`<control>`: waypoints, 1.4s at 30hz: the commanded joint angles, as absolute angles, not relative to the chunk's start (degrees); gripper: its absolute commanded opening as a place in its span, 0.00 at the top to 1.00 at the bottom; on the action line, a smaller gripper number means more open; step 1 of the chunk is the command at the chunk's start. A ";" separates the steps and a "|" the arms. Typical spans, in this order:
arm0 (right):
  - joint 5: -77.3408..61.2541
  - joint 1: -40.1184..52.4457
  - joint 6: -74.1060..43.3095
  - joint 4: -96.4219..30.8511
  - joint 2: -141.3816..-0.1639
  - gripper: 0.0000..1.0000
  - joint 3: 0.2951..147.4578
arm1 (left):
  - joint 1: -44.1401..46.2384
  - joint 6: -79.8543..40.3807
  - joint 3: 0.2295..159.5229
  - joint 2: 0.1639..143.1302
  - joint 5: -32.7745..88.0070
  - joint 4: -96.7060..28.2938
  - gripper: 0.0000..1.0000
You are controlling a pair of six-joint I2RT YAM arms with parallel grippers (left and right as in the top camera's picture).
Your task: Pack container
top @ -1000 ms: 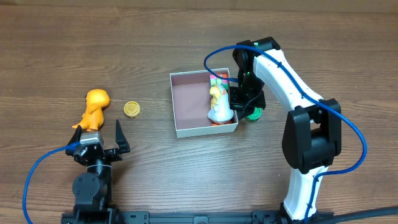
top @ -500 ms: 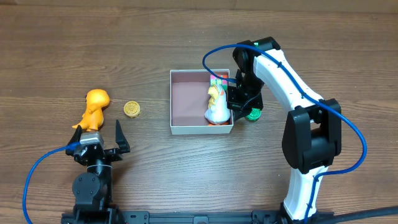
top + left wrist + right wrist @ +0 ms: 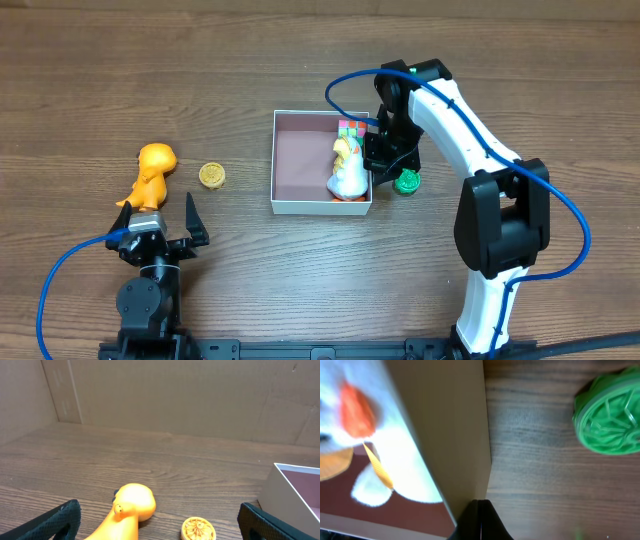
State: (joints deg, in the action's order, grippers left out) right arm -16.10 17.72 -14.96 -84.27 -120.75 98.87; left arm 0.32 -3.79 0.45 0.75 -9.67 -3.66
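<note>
The container point(image 3: 300, 160), a shallow white-walled box with a pinkish-brown inside, sits mid-table. A white duck-like toy point(image 3: 350, 178) and a colourful block point(image 3: 350, 127) stand inside it along the right wall. My right gripper point(image 3: 376, 166) is shut against the outside of that right wall point(image 3: 445, 425), fingertips point(image 3: 480, 510) together. A green disc point(image 3: 406, 182) lies just outside to the right, also in the right wrist view point(image 3: 607, 415). My left gripper point(image 3: 160, 215) is open and empty, behind an orange toy point(image 3: 153, 172) and a yellow disc point(image 3: 211, 176).
In the left wrist view the orange toy point(image 3: 127, 510) and yellow disc point(image 3: 198, 528) lie between the open fingers point(image 3: 160, 527), with the container's corner point(image 3: 285, 495) to the right. Cardboard walls stand at the back of the wooden table.
The container has slid left and turned square to the table, with the right gripper moving with it. The green disc now shows more fully. The left arm has not moved.
</note>
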 commanded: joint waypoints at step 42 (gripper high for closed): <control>0.99 8.32 -27.31 -72.53 -120.68 0.08 97.27 | -0.08 -2.33 0.30 0.64 -9.41 -3.60 0.00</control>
